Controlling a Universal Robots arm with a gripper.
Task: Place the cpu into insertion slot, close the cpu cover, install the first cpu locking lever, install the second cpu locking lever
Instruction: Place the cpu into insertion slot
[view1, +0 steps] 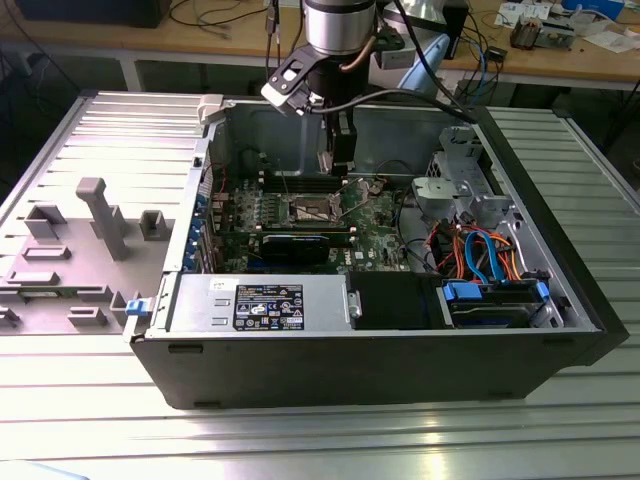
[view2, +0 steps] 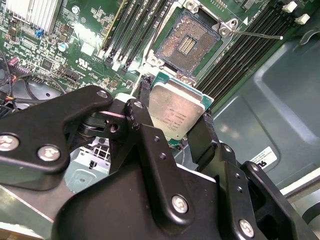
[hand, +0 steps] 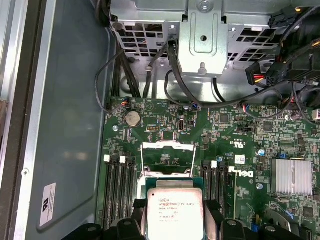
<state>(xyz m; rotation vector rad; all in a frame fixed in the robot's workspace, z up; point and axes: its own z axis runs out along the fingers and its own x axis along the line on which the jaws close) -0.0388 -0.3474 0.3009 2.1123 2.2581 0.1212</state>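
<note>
My gripper (view2: 175, 111) is shut on the cpu (view2: 176, 114), a flat silvery square chip clamped by its edges between the two black fingers (view2: 200, 137). The chip hangs tilted a short way above the motherboard, beside the bare insertion slot (view2: 187, 42) with its field of gold contacts. In the first wrist view the cpu (hand: 175, 214) sits in the gripper (hand: 175, 210) just in front of the cpu cover (hand: 167, 146), whose thin silvery frame stands open. A thin locking lever (view2: 257, 35) sticks out sideways past the socket. In the exterior view the gripper (view1: 340, 165) reaches down into the open case over the socket (view1: 312, 208).
Black memory slots (view2: 127, 30) flank the socket on both sides. A metal drive cage (hand: 200, 35) with black cables (hand: 175, 90) stands past the board. A finned heat sink (hand: 291, 176), the power supply (view1: 265, 305) and a black card (view1: 300, 245) also sit inside the case.
</note>
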